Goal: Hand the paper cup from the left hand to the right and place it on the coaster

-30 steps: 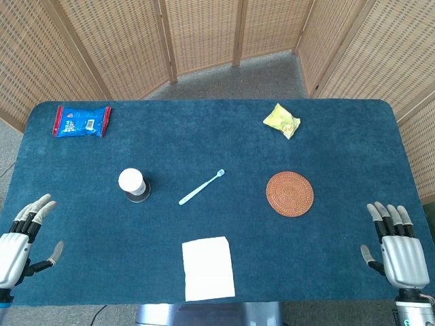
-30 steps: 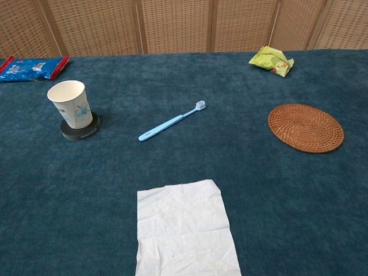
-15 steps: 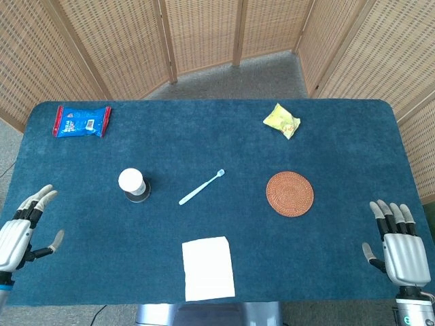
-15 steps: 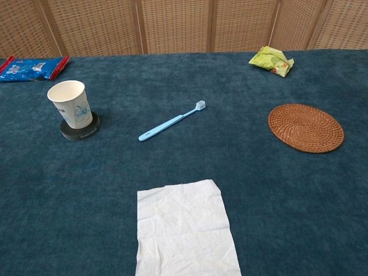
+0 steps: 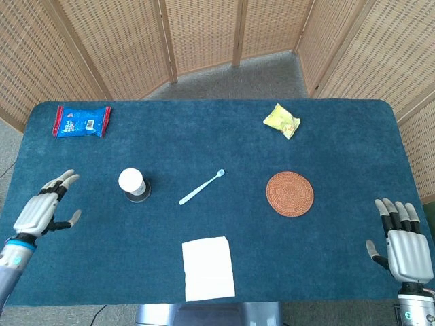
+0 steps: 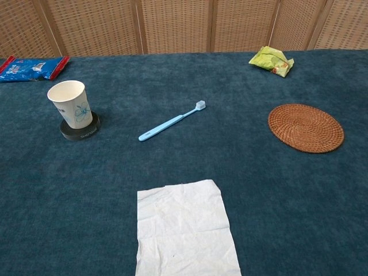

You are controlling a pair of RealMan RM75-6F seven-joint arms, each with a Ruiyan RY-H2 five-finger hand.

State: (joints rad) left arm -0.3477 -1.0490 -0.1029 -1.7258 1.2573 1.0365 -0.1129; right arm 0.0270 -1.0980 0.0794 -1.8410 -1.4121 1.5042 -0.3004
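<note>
The white paper cup with a blue flower print (image 6: 72, 103) stands upright on a small round black base (image 6: 80, 130) on the left part of the blue carpeted table (image 5: 340, 142), well in from every edge. The black base has pale lettering on its side, too small to read. To the cup's left, the robot's left hand (image 5: 45, 211) hovers over the table near the left edge, fingers spread and holding nothing, with bare cloth between it and the cup. A light blue toothbrush (image 6: 171, 121) lies slantwise to the cup's right, bristle end pointing away toward the far side. Beyond that, well apart, sits the round woven rattan coaster (image 6: 305, 127), with open cloth all around it. A creased white paper napkin (image 6: 185, 228) lies at the near edge, its lower end stopping just short of the table rim in the head view. The right hand (image 5: 404, 242) sits at the near right corner, fingers apart and empty. A blue and red snack packet (image 5: 82, 121) lies near the far left corner, its print unreadable, and a crumpled yellow-green wrapper (image 5: 282, 120) lies toward the far right.
</note>
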